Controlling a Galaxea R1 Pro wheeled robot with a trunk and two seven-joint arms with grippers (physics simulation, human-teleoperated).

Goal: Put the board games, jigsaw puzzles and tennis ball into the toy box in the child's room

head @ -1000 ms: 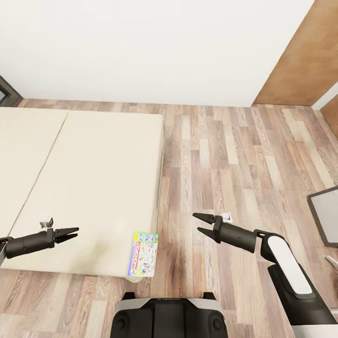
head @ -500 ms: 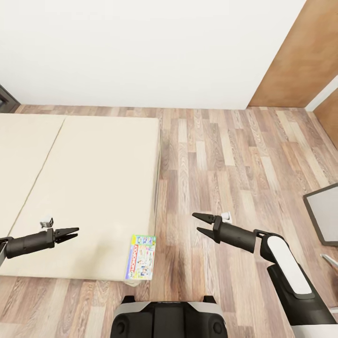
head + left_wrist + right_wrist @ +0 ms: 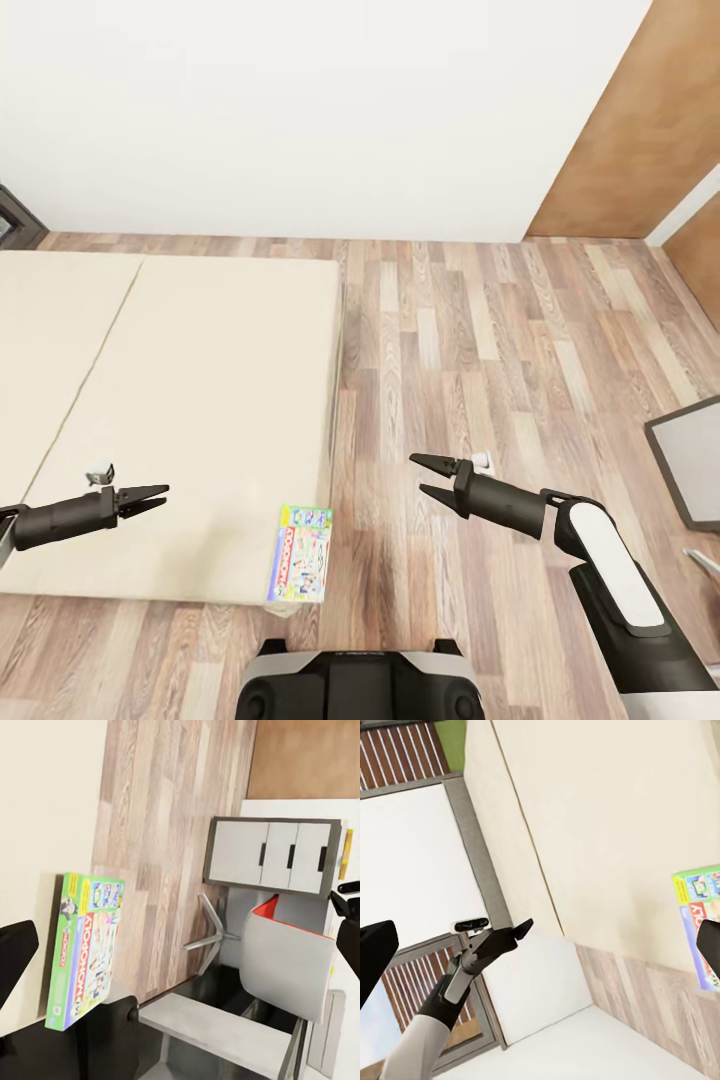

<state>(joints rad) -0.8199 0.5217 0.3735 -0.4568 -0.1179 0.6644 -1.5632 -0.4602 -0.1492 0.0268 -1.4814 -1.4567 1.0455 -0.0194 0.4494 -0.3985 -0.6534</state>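
the step in hand looks like fetching the monopoly box (image 3: 301,553), lying at the bed's (image 3: 200,400) near corner, lower centre of frame. left gripper (image 3: 148,499) and right gripper (image 3: 428,477) hover with fingers spread, empty. next: lower one onto the box.

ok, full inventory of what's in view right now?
Monopoly box: 1, green-edged white with red logo, on the bed's near corner, beside the floor.
Bed: 1, beige mattress, left half of the head view.
Floor: wood planks, right of the bed.
Wall: white, behind the bed.
Brown panel: 1, upper right.
Grey cabinet: 1, right edge; three doors in the left wrist view.
Chair: 1, grey with red edge, by the cabinet.
Left gripper: black, open, over the bed.
Right gripper: black, open, over the floor.
Robot base: dark, bottom centre.
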